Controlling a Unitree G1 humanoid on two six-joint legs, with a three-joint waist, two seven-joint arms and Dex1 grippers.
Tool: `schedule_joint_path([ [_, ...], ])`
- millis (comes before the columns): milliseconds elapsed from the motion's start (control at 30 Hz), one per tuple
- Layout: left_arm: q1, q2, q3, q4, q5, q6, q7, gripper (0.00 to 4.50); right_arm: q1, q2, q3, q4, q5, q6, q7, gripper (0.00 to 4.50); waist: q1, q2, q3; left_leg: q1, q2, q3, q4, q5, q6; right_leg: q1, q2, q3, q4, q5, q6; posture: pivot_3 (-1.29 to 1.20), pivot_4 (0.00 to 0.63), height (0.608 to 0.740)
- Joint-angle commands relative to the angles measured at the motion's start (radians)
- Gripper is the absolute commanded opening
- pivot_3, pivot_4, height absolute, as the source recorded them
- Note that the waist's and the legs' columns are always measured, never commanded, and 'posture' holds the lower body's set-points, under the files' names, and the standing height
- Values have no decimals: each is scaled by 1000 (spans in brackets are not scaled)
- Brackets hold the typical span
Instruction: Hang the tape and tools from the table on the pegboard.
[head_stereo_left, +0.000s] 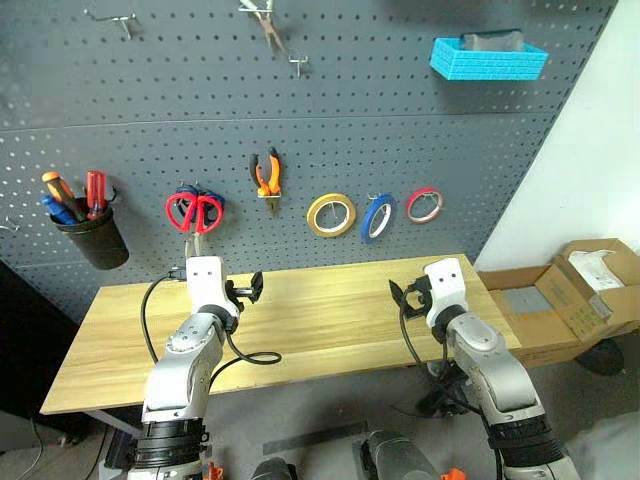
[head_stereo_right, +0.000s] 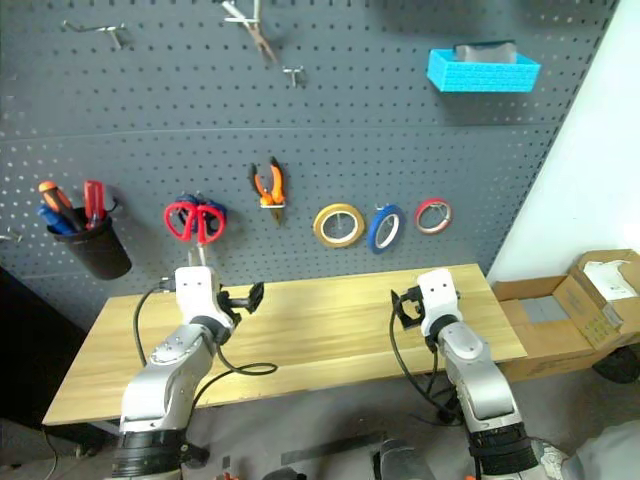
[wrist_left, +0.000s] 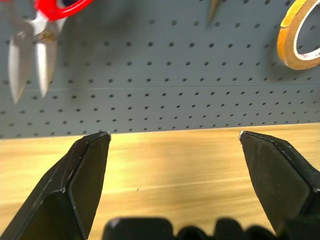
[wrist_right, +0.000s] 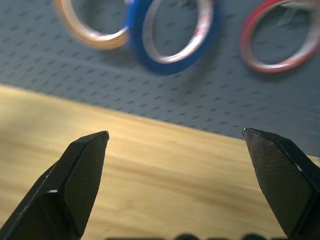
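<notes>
Since the table (head_stereo_left: 330, 310) top lies bare and the tools hang on the pegboard (head_stereo_left: 300, 120), hanging looks done; both arms sit low over the table, probably parked. Left gripper (head_stereo_left: 245, 288) has its fingers spread wide, nothing between them; right gripper (head_stereo_left: 403, 297) likewise spread and empty.

Tape (head_stereo_left: 331, 215), a thin yellow-tan ring, hangs on a hook near board centre. Pliers (head_stereo_left: 266, 178), orange-black handles up, at its 10 o'clock. Red scissors (head_stereo_left: 194, 213), blades down, at its 9 o'clock, over blue scissors. Blue roll (head_stereo_left: 377, 216) and red roll (head_stereo_left: 424, 204) at its 3 o'clock. Screwdrivers stand in the black cup (head_stereo_left: 92, 237), far 9 o'clock; which one is the task's I cannot tell.
</notes>
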Motion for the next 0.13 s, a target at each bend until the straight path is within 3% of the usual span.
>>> schedule_joint_path([
  [33,0,23,13,33,19,-39,-30,4425,1,4,-13,5,-17,-15,-15,4500,-6,1,-3,1,0,0,-1,1,2,0,1,0,1,0,0,-175,0,740],
  [133,2,25,15,39,21,-50,-37,4425,2,7,-16,20,-22,-25,-20,4500,-9,3,-5,1,0,-1,-3,3,5,0,1,0,2,-1,-2,-172,0,740],
])
